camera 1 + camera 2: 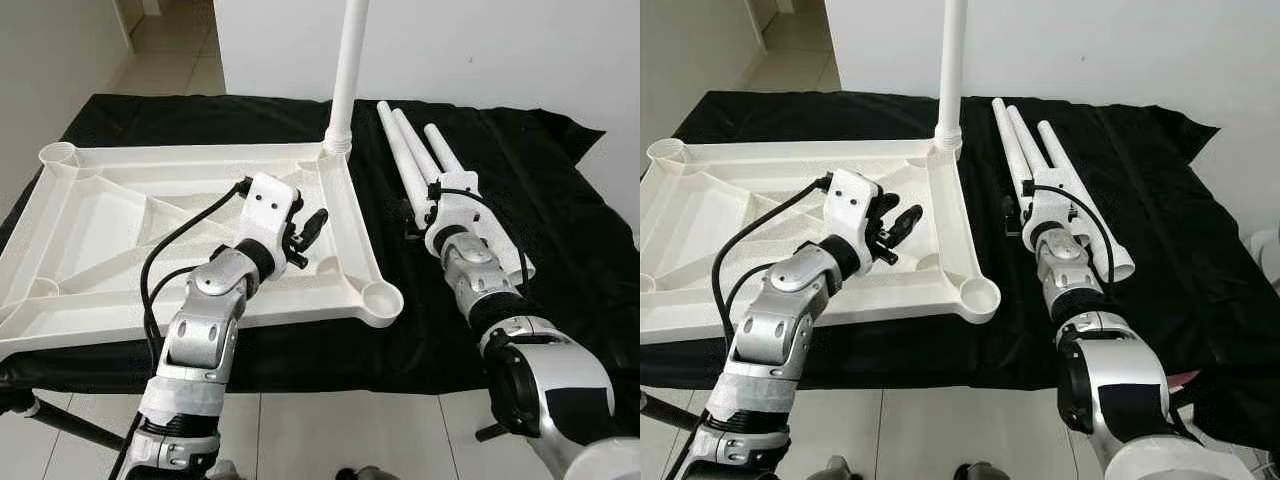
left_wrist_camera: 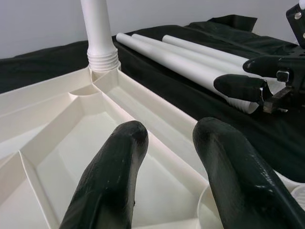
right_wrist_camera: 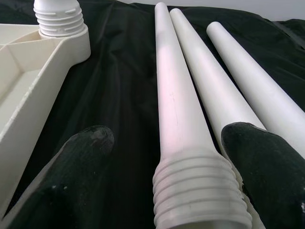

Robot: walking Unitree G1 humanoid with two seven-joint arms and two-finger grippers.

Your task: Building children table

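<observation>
Now the white ribbed plastic tabletop (image 1: 90, 250) lies upside down on the black cloth (image 1: 560, 230), filling the nine o'clock half of the scene. One white tapered plastic leg (image 1: 349, 70) already stands upright, screwed into the tabletop's corner socket up at twelve o'clock. Three loose white tapered legs (image 1: 410, 150) lie side by side on the cloth at about one o'clock, close together, their threaded ends pointing toward the robot.

Left gripper (image 1: 312, 232) hangs over the inside of the tabletop near its three o'clock rim, fingers (image 2: 112, 181) apart and holding nothing. Right gripper (image 3: 167, 171) is low over the loose legs, its fingers (image 3: 78, 164) spread wide on either side of the threaded end (image 3: 200, 191) of the nearest leg, not closed on it. The empty round corner socket (image 1: 383, 297) sits at the tabletop's near corner, between the two arms.
</observation>
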